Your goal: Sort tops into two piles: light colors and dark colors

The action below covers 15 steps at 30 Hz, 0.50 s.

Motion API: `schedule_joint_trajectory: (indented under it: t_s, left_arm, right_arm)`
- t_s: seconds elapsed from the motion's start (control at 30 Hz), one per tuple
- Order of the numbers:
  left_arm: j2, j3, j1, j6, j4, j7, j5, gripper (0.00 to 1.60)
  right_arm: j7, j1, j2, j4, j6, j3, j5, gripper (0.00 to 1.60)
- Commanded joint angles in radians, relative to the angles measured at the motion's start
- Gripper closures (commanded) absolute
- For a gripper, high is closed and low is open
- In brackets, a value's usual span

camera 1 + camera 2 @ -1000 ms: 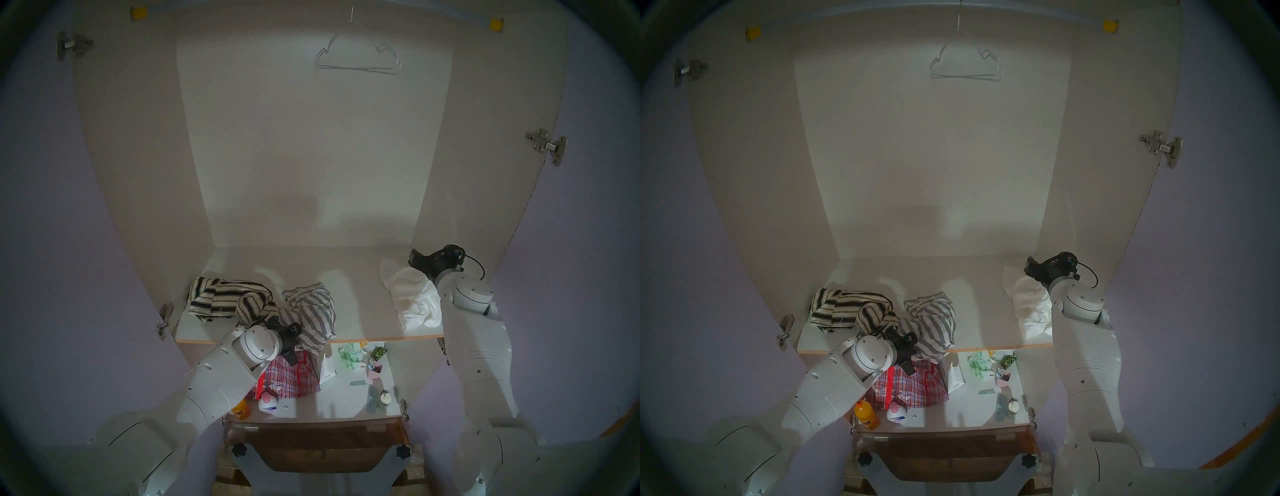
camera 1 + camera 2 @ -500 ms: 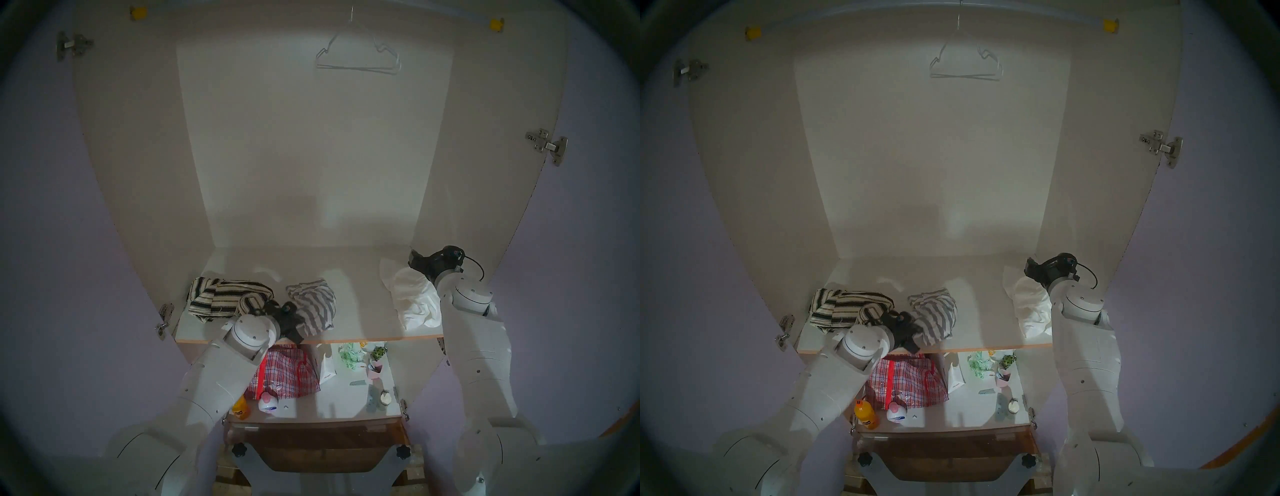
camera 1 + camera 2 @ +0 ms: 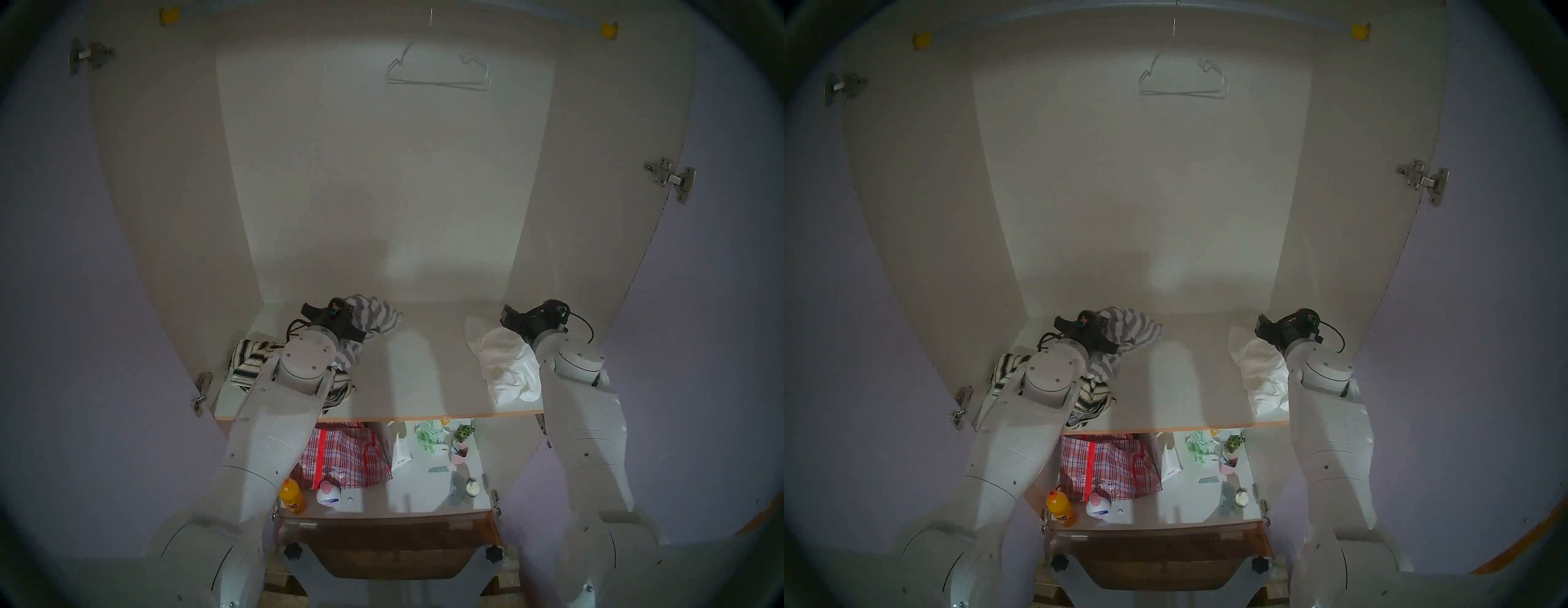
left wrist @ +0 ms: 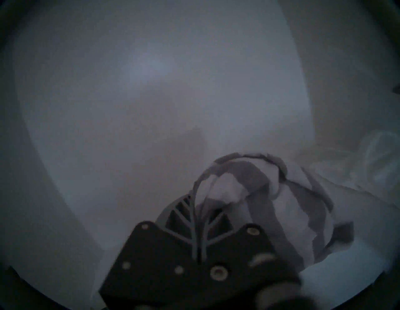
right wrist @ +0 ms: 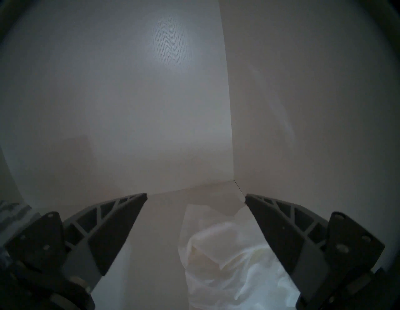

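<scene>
My left gripper (image 3: 350,313) is shut on the grey-and-white striped top (image 3: 375,319) and holds it lifted near the back of the shelf. The left wrist view shows the closed fingers (image 4: 190,207) pinching its fabric (image 4: 259,194). The cream top with black stripes (image 3: 250,361) lies at the shelf's left, partly hidden under my left arm. The plain white top (image 3: 505,361) lies heaped at the shelf's right. My right gripper (image 3: 509,316) hovers open over its back end, and the right wrist view shows the open gripper (image 5: 195,198) above the white cloth (image 5: 227,259).
The shelf (image 3: 424,414) sits inside a white cabinet with side walls close to both arms. On the lower shelf are a red checked bag (image 3: 343,458), an orange bottle (image 3: 293,501) and small items (image 3: 441,437). A wire hanger (image 3: 437,68) hangs above.
My left gripper has lifted the grey-and-white striped top from the shelf's front edge and carried it up and back, above the black-striped top. The right arm has not moved.
</scene>
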Motion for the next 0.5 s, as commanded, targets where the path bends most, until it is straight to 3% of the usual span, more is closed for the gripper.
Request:
schedule_joint_trajectory:
  t_s: [0.0, 0.07, 0.13, 0.17, 0.2, 0.23, 0.33, 0.37, 0.47]
  left_arm:
    - [0.008, -0.008, -0.052, 0.001, 0.007, 0.103, 0.059, 1.6]
    - [0.022, -0.002, -0.054, 0.006, 0.024, 0.16, 0.095, 1.6]
    - [0.027, -0.02, -0.063, 0.023, 0.056, 0.187, 0.077, 1.6]
    - [0.036, -0.01, -0.065, 0.025, 0.068, 0.197, 0.087, 1.45]
    - [0.037, -0.012, -0.063, 0.042, 0.071, 0.172, 0.07, 1.16]
    - [0.021, -0.029, -0.062, 0.045, 0.074, 0.177, 0.043, 0.0]
    - [-0.006, -0.063, -0.06, 0.037, 0.079, 0.181, -0.008, 0.0]
    - [-0.032, -0.098, -0.06, 0.028, 0.073, 0.175, -0.064, 0.0]
    - [-0.036, -0.1, -0.059, 0.002, 0.071, 0.194, -0.067, 0.0]
  right_arm:
    - [0.003, 0.022, 0.002, -0.03, -0.009, -0.002, 0.001, 0.0]
    - [0.003, 0.022, 0.002, -0.031, -0.009, -0.002, 0.001, 0.0]
    - [0.003, 0.021, 0.002, -0.032, -0.009, -0.002, 0.001, 0.0]
    - [0.003, 0.021, 0.002, -0.032, -0.009, -0.002, 0.001, 0.0]
    - [0.003, 0.021, 0.002, -0.033, -0.009, -0.002, 0.001, 0.0]
    - [0.003, 0.021, 0.002, -0.033, -0.009, -0.002, 0.001, 0.0]
    - [0.003, 0.021, 0.002, -0.032, -0.009, -0.002, 0.001, 0.0]
    - [0.003, 0.021, 0.002, -0.032, -0.009, -0.002, 0.001, 0.0]
    - [0.018, 0.008, 0.018, -0.043, -0.036, -0.026, -0.023, 0.0]
